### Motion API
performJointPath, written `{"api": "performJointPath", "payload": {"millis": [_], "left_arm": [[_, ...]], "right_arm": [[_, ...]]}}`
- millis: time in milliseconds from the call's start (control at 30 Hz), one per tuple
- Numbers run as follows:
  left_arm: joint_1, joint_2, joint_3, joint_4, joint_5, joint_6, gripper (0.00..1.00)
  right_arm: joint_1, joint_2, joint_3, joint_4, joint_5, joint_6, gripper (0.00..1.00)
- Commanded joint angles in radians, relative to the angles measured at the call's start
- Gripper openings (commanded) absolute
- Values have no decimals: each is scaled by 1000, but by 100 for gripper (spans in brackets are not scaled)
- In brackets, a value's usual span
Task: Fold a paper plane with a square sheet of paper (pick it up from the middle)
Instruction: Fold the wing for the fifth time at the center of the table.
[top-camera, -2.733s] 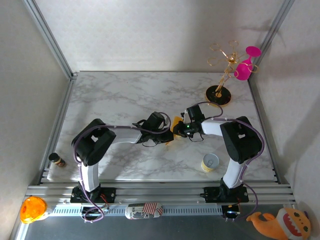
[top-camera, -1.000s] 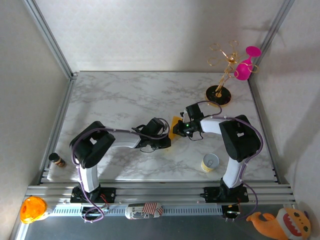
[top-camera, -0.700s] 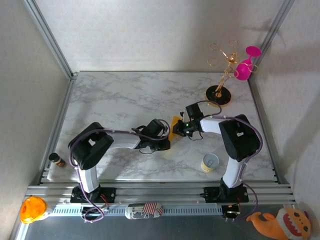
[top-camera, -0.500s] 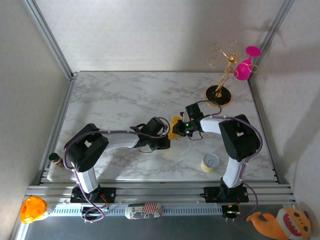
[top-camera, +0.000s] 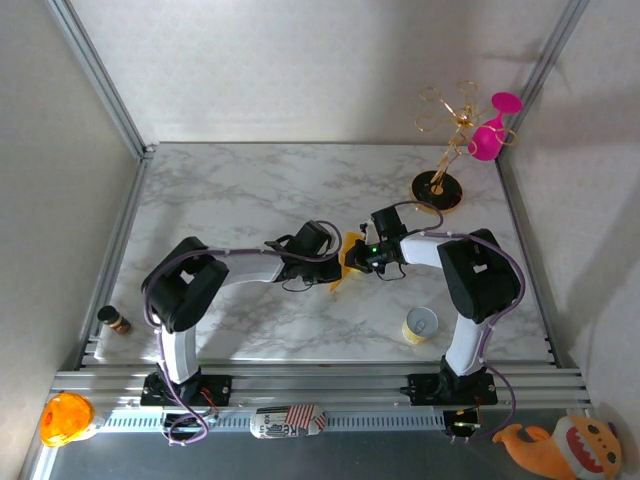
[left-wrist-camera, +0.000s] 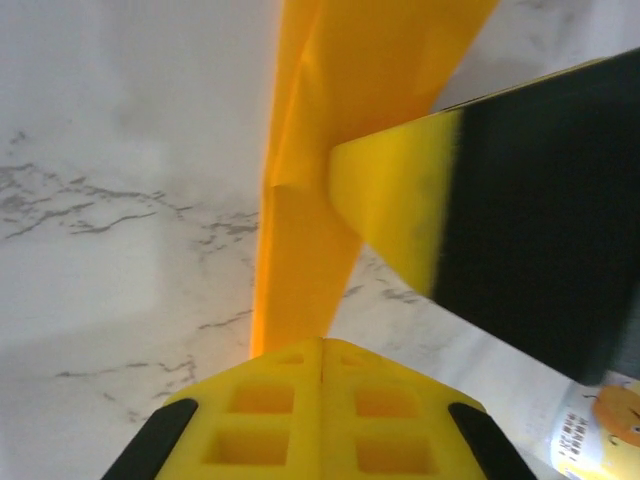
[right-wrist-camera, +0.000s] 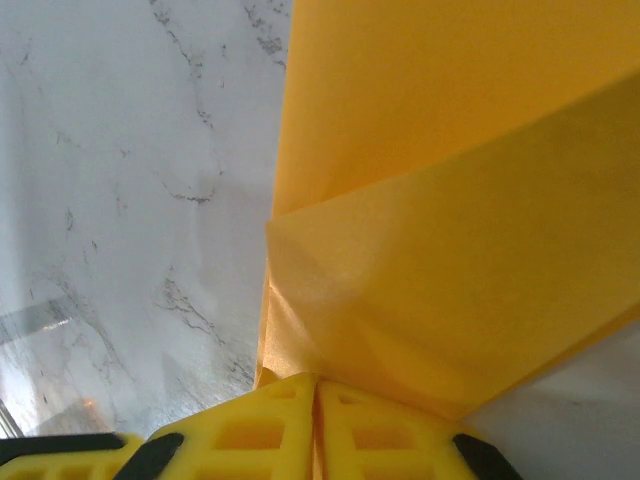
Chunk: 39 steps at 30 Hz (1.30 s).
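The square sheet of paper (top-camera: 349, 266), thin yellow-orange and partly folded, hangs just above the marble table (top-camera: 230, 200) at its middle, between my two grippers. My left gripper (top-camera: 336, 263) is shut on its left side. In the left wrist view a narrow creased strip of paper (left-wrist-camera: 305, 200) runs up from the shut left gripper (left-wrist-camera: 321, 345), with the right gripper's yellow finger (left-wrist-camera: 390, 205) pressed against it. My right gripper (top-camera: 361, 258) is shut on the right side. In the right wrist view, folded layers of the paper (right-wrist-camera: 450, 200) fan out from the right gripper (right-wrist-camera: 316, 384).
A pale yellow can (top-camera: 420, 325) stands near the right arm's base. A gold wire stand with a pink glass (top-camera: 440, 188) is at the back right. A small brown bottle (top-camera: 114, 320) sits at the left edge. An orange toy (top-camera: 65, 418) and a plush (top-camera: 565, 447) lie off the table in front.
My left gripper has shifted slightly. The paper between them has bunched, and a corner now hangs lower. The right arm has barely moved.
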Motion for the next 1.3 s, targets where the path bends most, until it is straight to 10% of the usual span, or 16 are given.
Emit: {"api": "performJointPath", "payload": {"millis": [0,1267], "left_arm": [[-6,22,21,-11,21,22,3],[-162,-14,-129,-264,-87,72,0]], "right_arm": [[5,84,-43,-68,125,-6,11],[-9,120,-46,-72,152,30,10]]}}
